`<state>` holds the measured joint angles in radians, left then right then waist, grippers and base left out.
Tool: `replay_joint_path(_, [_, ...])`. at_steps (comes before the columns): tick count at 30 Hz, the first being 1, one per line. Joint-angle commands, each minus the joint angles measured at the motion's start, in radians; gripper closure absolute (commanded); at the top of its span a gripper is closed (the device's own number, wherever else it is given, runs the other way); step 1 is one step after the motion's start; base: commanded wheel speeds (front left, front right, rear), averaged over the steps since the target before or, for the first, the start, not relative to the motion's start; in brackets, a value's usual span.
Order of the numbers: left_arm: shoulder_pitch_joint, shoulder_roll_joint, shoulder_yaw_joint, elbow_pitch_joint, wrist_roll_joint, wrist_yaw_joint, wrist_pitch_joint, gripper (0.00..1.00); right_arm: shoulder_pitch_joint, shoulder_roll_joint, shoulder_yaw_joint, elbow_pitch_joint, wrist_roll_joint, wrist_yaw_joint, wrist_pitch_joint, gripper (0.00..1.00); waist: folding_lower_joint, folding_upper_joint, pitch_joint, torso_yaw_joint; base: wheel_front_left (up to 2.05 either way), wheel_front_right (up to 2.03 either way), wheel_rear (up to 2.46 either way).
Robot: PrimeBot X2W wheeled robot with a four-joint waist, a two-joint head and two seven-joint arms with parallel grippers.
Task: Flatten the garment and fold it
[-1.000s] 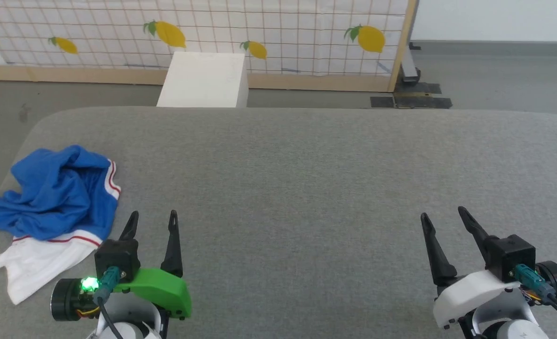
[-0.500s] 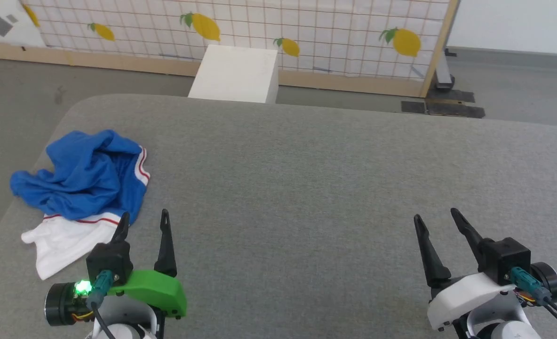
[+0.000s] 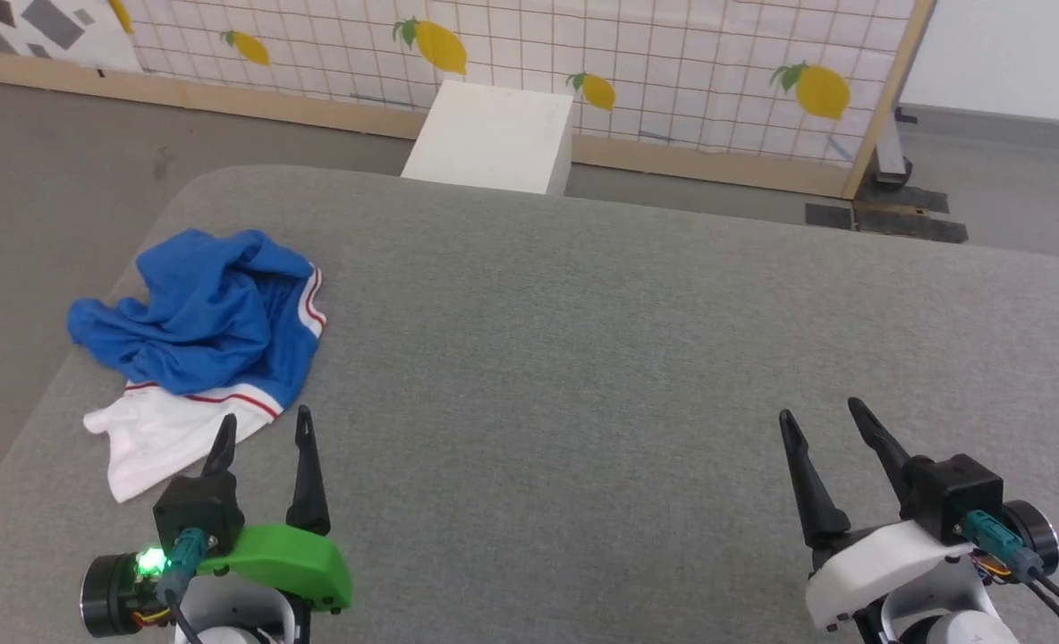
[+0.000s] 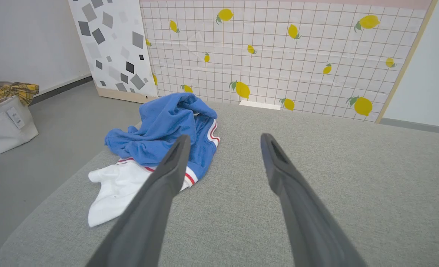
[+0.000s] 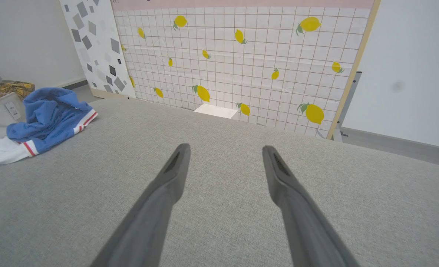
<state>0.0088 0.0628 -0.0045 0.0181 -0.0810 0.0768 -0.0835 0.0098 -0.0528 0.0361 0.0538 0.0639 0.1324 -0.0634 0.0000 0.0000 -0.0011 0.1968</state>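
Flattening not started. Garment (image 3: 216,313) crumpled at counter's (image 3: 583,358) left. Left tool (image 3: 266,414) and right tool (image 3: 818,408) spread wide, holding nothing. Next I'd reach left and pinch a hem.

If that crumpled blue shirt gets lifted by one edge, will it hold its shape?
The crumpled bright blue jersey shirt with white sleeve ends probably dangles limp: it lies in soft, deep folds. It looks thin, so likely light. Pushed, it may bunch rather than slide on the textured grey cushion.
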Motion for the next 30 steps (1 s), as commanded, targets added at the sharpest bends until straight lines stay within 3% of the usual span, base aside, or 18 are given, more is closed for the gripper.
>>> replay_joint_path(1, [0.021,0.008,0.002,-0.005,-0.007,0.012,-0.011,0.0,-0.02,0.001,0.005,0.005,0.01,-0.001,-0.013,0.0,0.0,0.0,-0.003,0.012,0.0,0.0,0.0])
replay_joint_path(30, [0.07,0.023,-0.009,-0.049,-0.048,0.093,-0.029,0.0,-0.032,0.002,0.029,0.033,0.053,-0.001,-0.057,0.0,0.0,0.0,-0.006,0.146,0.0,0.0,0.0])
